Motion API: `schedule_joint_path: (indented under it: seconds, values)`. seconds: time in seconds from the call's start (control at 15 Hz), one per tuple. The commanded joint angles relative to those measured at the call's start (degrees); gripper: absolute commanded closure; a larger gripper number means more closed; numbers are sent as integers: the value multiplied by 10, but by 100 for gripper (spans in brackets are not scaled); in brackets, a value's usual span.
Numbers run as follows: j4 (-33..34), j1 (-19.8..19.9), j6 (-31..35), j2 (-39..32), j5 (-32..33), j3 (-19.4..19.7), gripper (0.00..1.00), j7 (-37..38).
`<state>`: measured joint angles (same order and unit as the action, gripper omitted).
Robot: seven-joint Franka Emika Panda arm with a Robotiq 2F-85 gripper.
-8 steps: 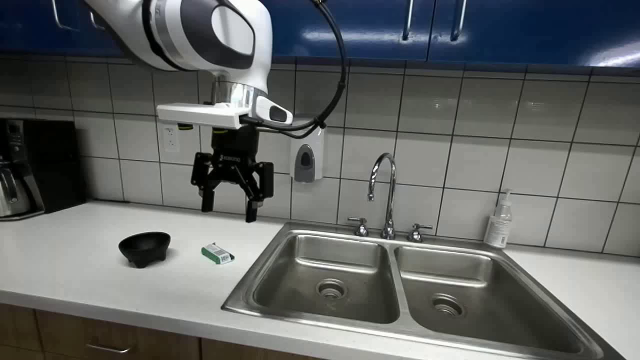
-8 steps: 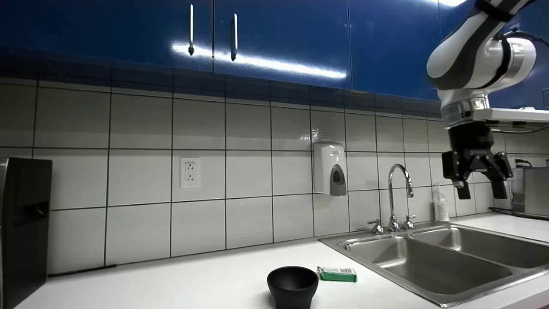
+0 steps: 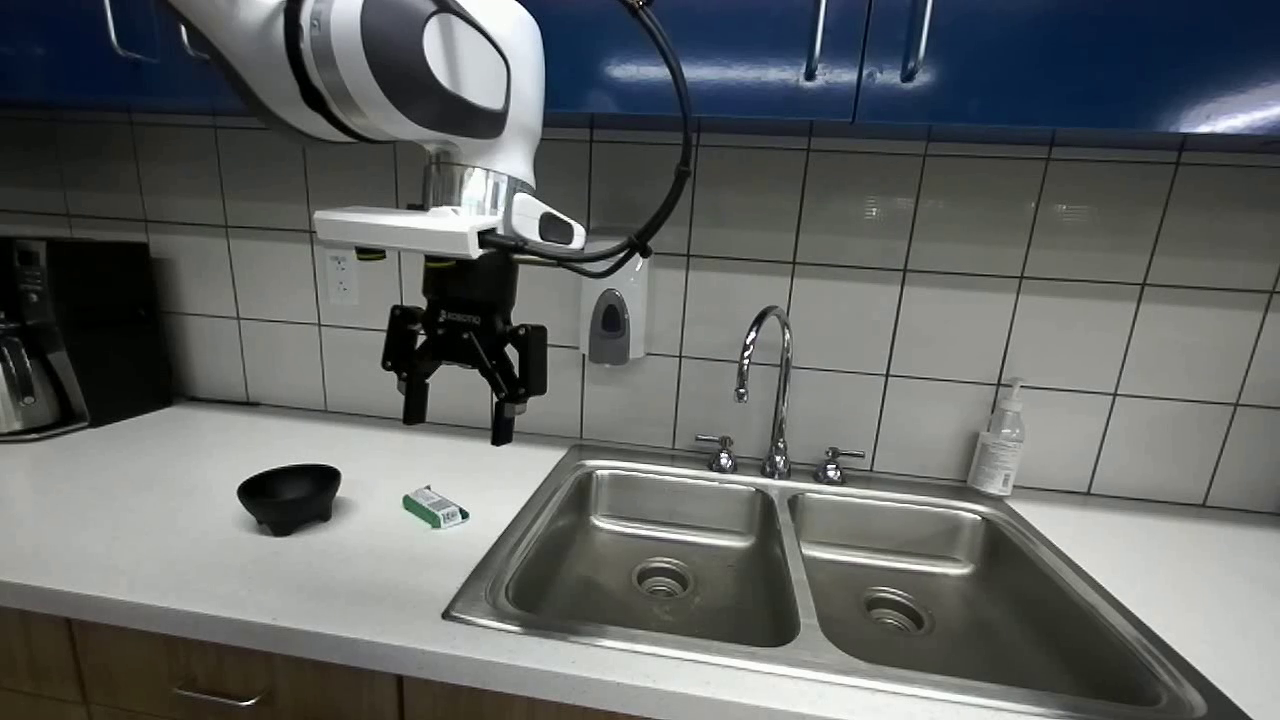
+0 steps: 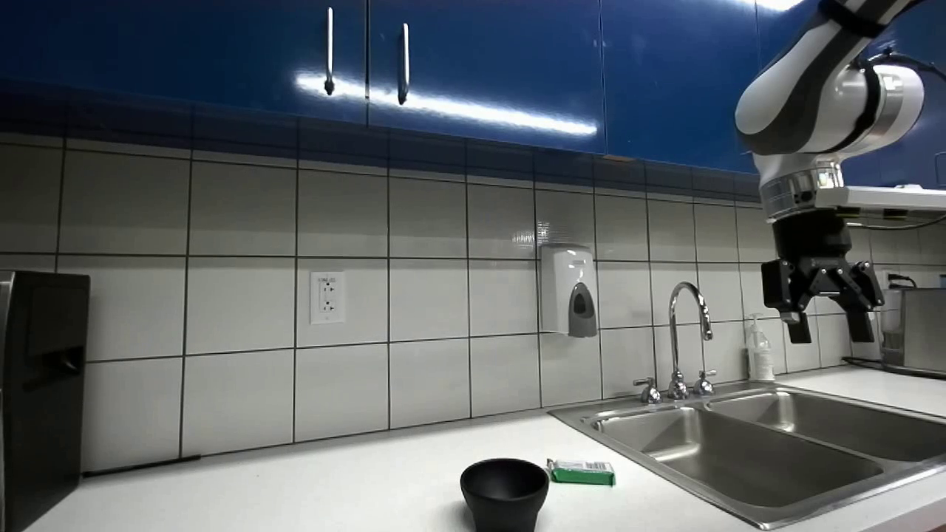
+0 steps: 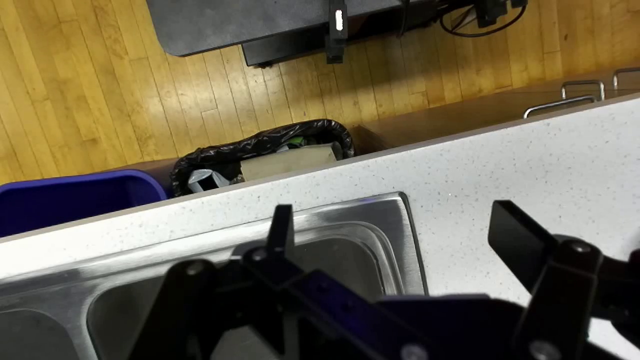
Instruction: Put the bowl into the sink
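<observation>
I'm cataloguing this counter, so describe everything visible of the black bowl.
The black bowl is round and open, narrowing from a wide rim to what look like stubby feet. It looks mostly matte; its material is unclear. It stands upright on the white countertop, touching nothing else, clear of the green and white packet.

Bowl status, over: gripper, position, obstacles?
Gripper open, empty. Bowl upright on counter, not yet in sink. Green-white packet between them, possibly in the way.

In an exterior view, left of the sink [image 4: 761, 462], the bowl [image 4: 505, 491] has its bottom cut off. The packet [image 4: 582, 473] there has print too tiny to read. In the wrist view, the gripper [image 5: 395, 230] hides part of the sink.
</observation>
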<state>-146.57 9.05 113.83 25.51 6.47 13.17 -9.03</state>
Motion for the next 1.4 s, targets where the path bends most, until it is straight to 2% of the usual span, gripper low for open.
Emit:
schedule_joint_path:
  seconds: [0.0,0.6,0.8,1.33]
  values:
    - [1,6,-1,-1,-3,-6,0,-2]
    - [1,6,-1,-1,-3,-6,0,-2]
    - [-15,3,21,13,-8,-11,0,8]
    - [-48,-13,71,19,-9,-52,0,44]
